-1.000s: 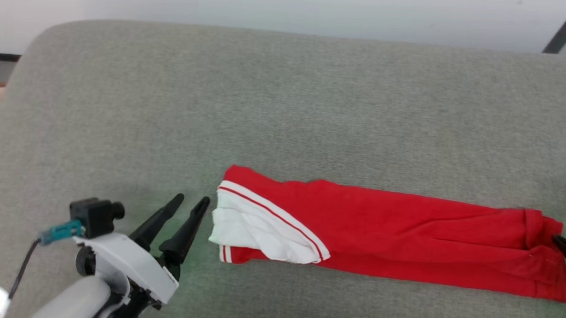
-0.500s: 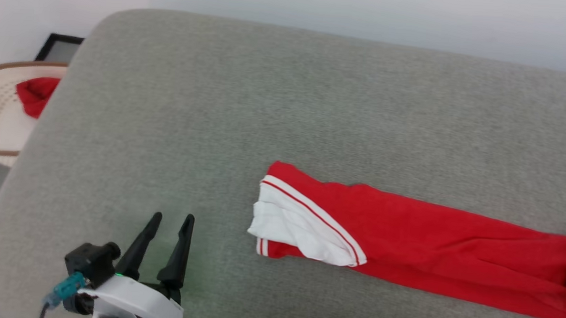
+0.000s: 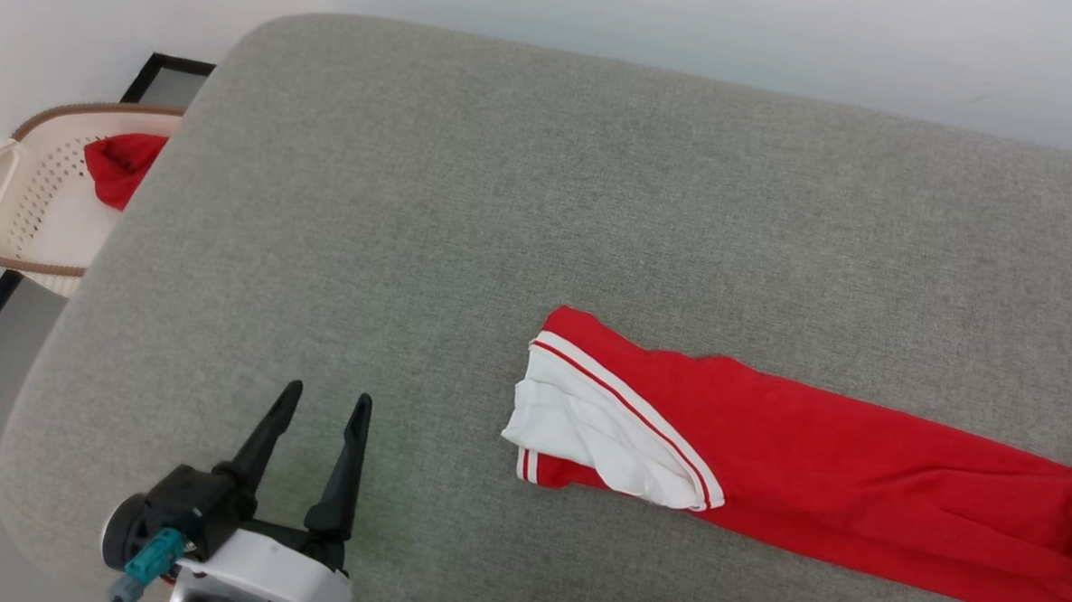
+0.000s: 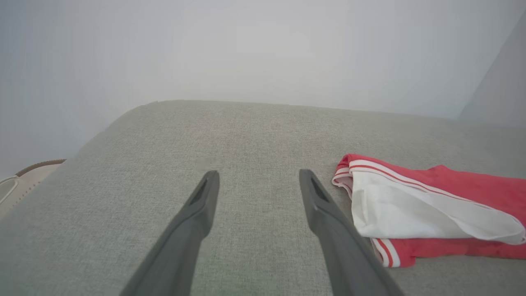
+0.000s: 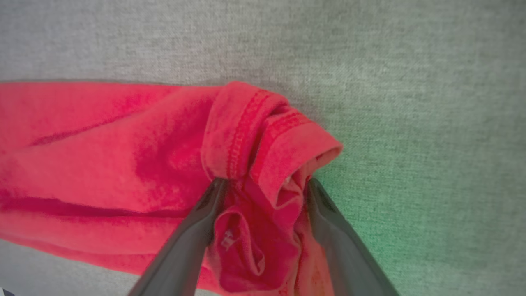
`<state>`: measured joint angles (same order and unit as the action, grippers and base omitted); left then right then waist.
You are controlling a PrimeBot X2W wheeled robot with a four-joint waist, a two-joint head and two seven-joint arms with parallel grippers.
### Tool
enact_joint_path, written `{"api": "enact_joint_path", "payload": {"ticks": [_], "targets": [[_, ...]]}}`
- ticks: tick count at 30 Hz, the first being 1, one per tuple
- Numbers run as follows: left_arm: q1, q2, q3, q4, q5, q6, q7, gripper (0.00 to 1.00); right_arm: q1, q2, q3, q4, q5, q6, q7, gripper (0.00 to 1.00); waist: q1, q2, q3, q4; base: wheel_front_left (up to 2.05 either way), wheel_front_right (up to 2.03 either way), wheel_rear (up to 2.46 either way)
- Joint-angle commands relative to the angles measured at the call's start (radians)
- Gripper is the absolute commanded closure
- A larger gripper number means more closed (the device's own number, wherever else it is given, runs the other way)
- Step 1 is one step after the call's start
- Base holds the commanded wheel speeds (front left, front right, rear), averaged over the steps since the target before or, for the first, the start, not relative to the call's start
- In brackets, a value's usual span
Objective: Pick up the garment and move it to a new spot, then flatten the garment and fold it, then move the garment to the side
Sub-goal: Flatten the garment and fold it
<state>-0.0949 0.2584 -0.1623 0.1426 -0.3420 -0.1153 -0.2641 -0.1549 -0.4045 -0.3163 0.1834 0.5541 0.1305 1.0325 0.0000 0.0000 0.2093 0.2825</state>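
Note:
The garment (image 3: 810,458) lies folded into a long red strip on the grey cushion (image 3: 504,200), its white sleeve with striped trim (image 3: 603,422) at the left end. My left gripper (image 3: 328,393) stands open over bare cushion, well to the left of that sleeve end. In the left wrist view the left gripper (image 4: 259,174) holds nothing, with the garment (image 4: 411,205) just right of its right finger. My right gripper (image 5: 265,183) is open at the garment's other end, with the bunched red hem (image 5: 263,135) lying between its spread fingers.
A beige perforated basket (image 3: 15,215) with a small red cloth (image 3: 121,165) in it stands on the floor beyond the cushion's far left corner. A pale wall runs behind the cushion. Bare cushion stretches behind and to the left of the garment.
The head camera has turned left, bringing the basket into view. My left gripper has drawn back from the sleeve end, leaving a wide gap. The garment lies as before.

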Motion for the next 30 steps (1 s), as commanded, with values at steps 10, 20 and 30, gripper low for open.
{"api": "enact_joint_path", "payload": {"ticks": [10,20,30], "targets": [[0.018,-0.026,0.048,0.015,0.062,-0.015,0.0,0.0,-0.029,0.012,-0.022,0.015,0.004,-0.001,-0.078,1.0,0.0,0.0,-0.002,-0.047,0.0,0.0,0.0],[0.035,-0.015,0.057,-0.008,0.04,-0.016,0.001,0.0,-0.029,-0.076,-0.187,0.047,-0.07,-0.001,-0.157,1.0,0.0,0.0,0.02,-0.104,0.0,0.0,0.0],[0.044,-0.009,0.059,0.005,0.024,-0.016,0.001,0.0,-0.05,-0.082,-0.17,0.039,-0.028,0.0,-0.232,1.0,0.0,0.0,0.016,-0.147,0.0,0.0,0.0]]}}
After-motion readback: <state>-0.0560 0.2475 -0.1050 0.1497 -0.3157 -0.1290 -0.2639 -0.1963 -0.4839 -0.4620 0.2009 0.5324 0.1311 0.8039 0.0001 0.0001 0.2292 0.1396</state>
